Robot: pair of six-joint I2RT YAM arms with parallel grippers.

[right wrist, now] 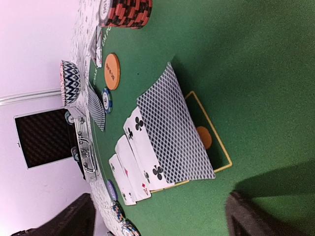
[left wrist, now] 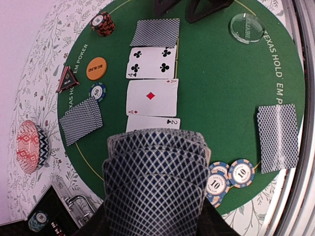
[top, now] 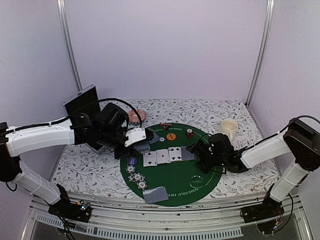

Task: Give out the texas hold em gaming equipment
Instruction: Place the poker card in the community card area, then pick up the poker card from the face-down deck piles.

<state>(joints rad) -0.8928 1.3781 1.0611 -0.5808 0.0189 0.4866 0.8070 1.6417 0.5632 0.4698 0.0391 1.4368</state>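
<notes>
Got the left gripper (top: 139,144) holding a fanned deck of cards (left wrist: 156,177), backs facing the wrist cam, held over the left end of the card row on the green mat (top: 200,172).

Counting four cards in that row, going left to right: two of clubs (left wrist: 152,122) half hidden behind the deck, ace of diamonds (left wrist: 151,97), four of clubs (left wrist: 151,62), then a face-down card (left wrist: 156,32) at the right end.

Found the right gripper (right wrist: 162,219) down low just right of that face-down card, fingers (right wrist: 81,216) spread wide and gripping nothing. Looks clear of the card from the wrist cam, no contact.

Rest of the gear, roughly:
- Spotted a face-down pair (top: 156,194) at the near edge of the mat and a second pair (left wrist: 81,120) on the far-left part.
- Seeing blue-and-white chips (top: 136,175) in a loose cluster near-left, between the row and the near pair.
- Got a red chip stack (top: 189,133) on the far side, with an orange button (top: 171,136) just left of it and a lone blue chip (left wrist: 97,91) beside the button.
- Also noticed a clear disc (top: 197,182) on the near-right of the mat.

Off the mat: cream mug (top: 228,128) far right, pink dish (top: 135,117) far left, black case (top: 82,102) further left again.
</notes>
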